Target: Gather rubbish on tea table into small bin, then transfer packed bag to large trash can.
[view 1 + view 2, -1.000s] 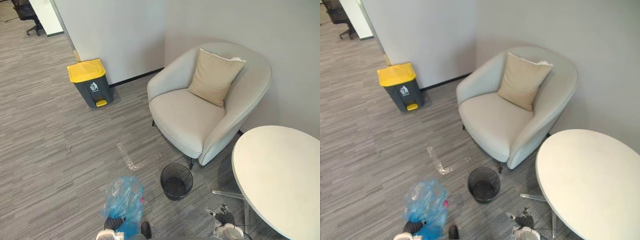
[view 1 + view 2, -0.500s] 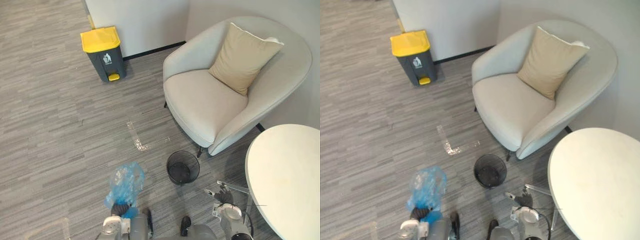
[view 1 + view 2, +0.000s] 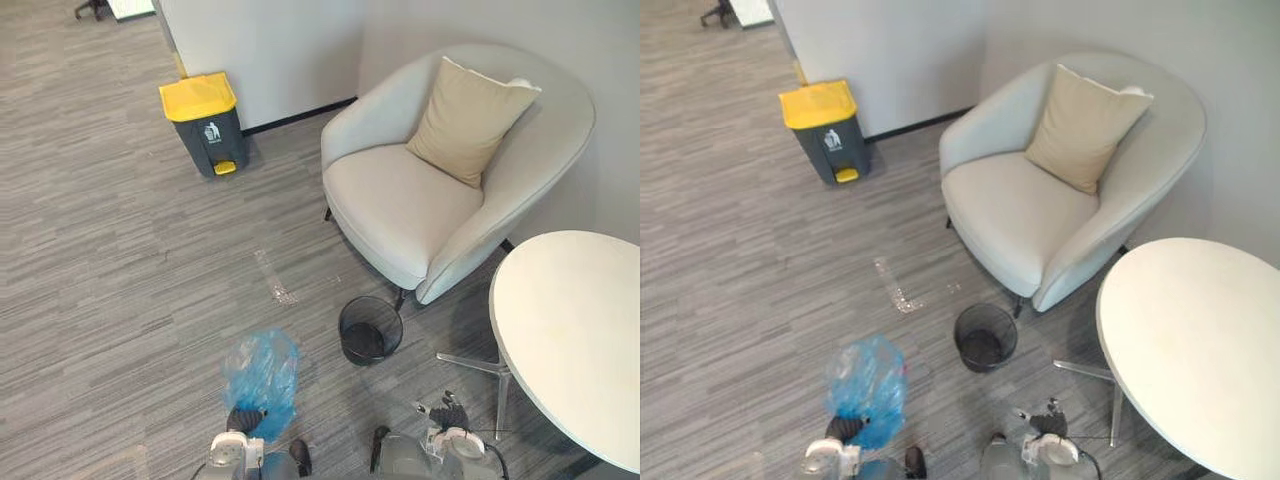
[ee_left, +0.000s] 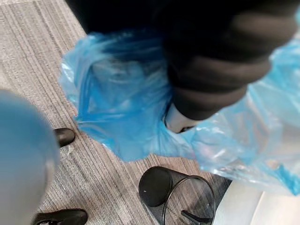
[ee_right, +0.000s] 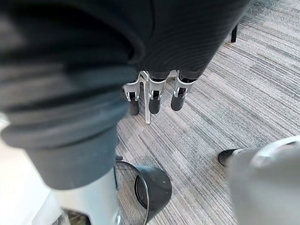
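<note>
A crumpled blue plastic bag hangs low over the carpet, bunched at my left hand, which is shut on its gathered end. In the left wrist view the blue plastic bag wraps round the hand's dark cover. The small black mesh bin stands on the floor just right of the bag, in front of the armchair. The large grey trash can with a yellow lid stands far off by the wall. My right hand hangs open with straight fingers above the carpet, holding nothing.
A pale armchair with a tan cushion stands against the wall. The round white table is at the right on a metal foot. Grey carpet runs between the bag and the large trash can, with a tape mark on it.
The whole picture has shifted, so the camera moved. The blue bag stays held in my left hand and the right hand still hangs open.
</note>
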